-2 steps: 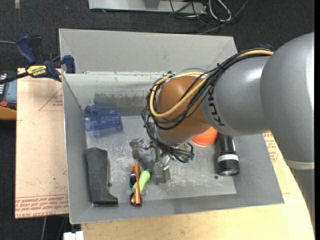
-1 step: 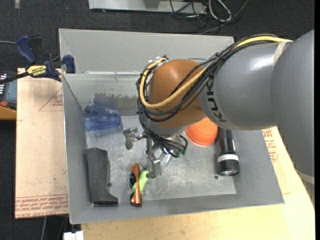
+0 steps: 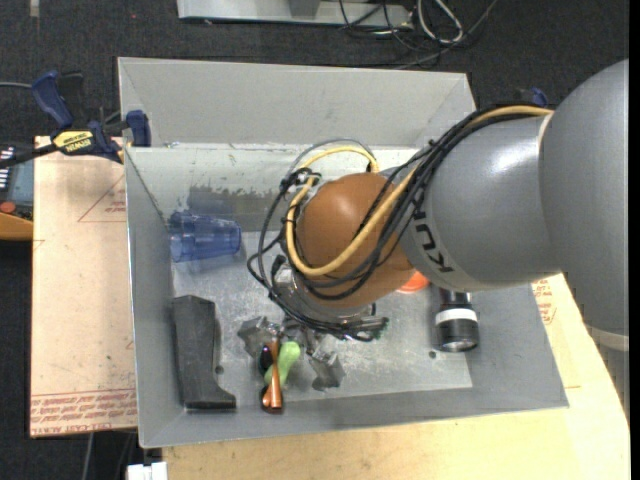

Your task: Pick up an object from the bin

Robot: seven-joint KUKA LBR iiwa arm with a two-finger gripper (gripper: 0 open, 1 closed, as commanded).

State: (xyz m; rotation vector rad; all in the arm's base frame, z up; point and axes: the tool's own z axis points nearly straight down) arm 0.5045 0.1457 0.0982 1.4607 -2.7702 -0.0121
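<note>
My gripper (image 3: 290, 352) is low over the bin's front middle, under the orange wrist cover, and stands open. Its grey fingertips (image 3: 256, 332) sit left and right of a small green piece (image 3: 288, 361) joined to a copper-brown pen-like stick (image 3: 272, 392) that lies on the bin floor. The green piece lies in the gap between the fingers; whether they touch it I cannot tell. A black flat rectangular block (image 3: 200, 353) lies to the left of the gripper.
A clear blue plastic cup (image 3: 205, 238) lies on its side at the left back. At the right, a black and silver cylinder (image 3: 455, 326) rests on the floor. An orange thing (image 3: 413, 282) peeks out beneath the arm.
</note>
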